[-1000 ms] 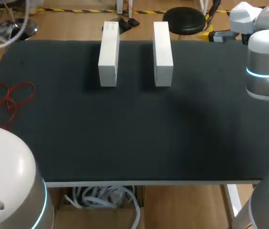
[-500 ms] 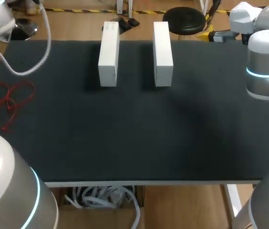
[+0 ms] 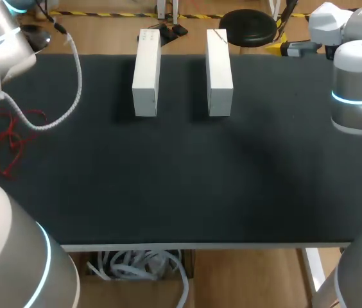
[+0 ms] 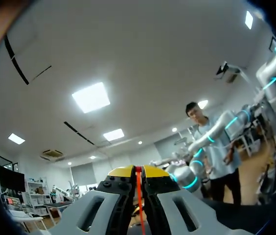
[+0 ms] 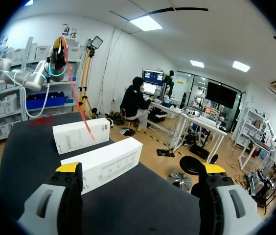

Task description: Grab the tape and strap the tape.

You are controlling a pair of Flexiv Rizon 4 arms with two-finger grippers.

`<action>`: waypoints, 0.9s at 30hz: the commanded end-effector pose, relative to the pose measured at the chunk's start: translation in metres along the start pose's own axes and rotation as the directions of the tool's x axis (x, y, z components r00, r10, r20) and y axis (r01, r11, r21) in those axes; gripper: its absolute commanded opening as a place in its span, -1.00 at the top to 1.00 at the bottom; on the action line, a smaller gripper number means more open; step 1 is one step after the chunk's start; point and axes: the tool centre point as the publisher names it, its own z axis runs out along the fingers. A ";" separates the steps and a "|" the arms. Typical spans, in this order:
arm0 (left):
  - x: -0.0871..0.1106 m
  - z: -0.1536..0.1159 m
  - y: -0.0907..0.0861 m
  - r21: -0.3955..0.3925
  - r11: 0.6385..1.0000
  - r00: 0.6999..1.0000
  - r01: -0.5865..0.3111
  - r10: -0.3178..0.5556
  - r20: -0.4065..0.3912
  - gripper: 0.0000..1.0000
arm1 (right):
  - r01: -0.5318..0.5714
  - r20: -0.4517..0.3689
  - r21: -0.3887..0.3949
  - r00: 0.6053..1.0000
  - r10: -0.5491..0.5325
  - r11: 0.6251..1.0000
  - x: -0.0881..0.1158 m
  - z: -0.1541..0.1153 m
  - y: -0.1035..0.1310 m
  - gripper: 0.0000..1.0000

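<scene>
Left box [image 3: 146,72]: far on the surface [image 3: 181,186].
Right box [image 3: 219,70]: just right of it, apart.
Tape [image 4: 138,193]: in left pincer [image 4: 138,171], well left of left box.

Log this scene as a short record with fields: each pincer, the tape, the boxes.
left pincer: high above the table's left far corner, pointing up, shut on the red tape
right pincer: open, empty, facing the boxes
red tape: one strand hangs from the left pincer; a loose tangle lies at the left edge of the table
boxes: left box and right box, both white, side by side, apart, near the far edge
</scene>
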 end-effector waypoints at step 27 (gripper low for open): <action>0.040 -0.007 0.016 0.097 0.995 0.946 0.020 -0.050 0.319 1.00 | 0.000 0.000 -0.001 1.000 0.000 1.000 0.000 0.000 0.000 -1.00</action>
